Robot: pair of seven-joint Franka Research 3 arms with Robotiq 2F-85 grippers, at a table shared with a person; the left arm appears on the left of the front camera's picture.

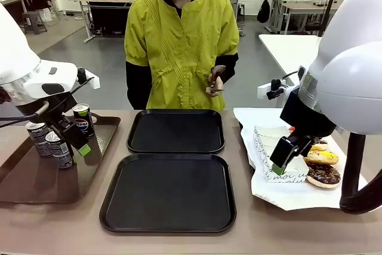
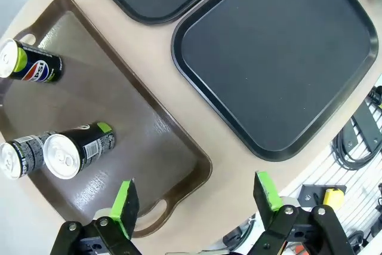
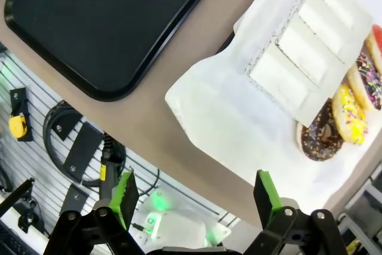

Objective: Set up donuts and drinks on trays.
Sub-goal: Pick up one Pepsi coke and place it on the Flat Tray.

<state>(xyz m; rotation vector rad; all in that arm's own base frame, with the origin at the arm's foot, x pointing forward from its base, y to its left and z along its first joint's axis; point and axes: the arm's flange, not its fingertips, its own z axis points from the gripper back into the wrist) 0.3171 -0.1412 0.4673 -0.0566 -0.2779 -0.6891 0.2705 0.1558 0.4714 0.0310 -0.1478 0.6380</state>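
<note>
Nearest tray [image 1: 169,192] lies bare for loading; left gripper [image 2: 194,198] by the cans [image 1: 82,120], right gripper [image 3: 194,192] by the donuts [image 1: 323,174], both wide open, empty.

**Bright, even light overhead**

Soft ceiling light leaves only faint shadows around the black trays [image 1: 173,192]. A pale glare streak sits on the brown tray [image 2: 149,144] in the left wrist view. Both wrist views bow at their edges; the right arm's shell [image 1: 352,76] looks soft.
</note>
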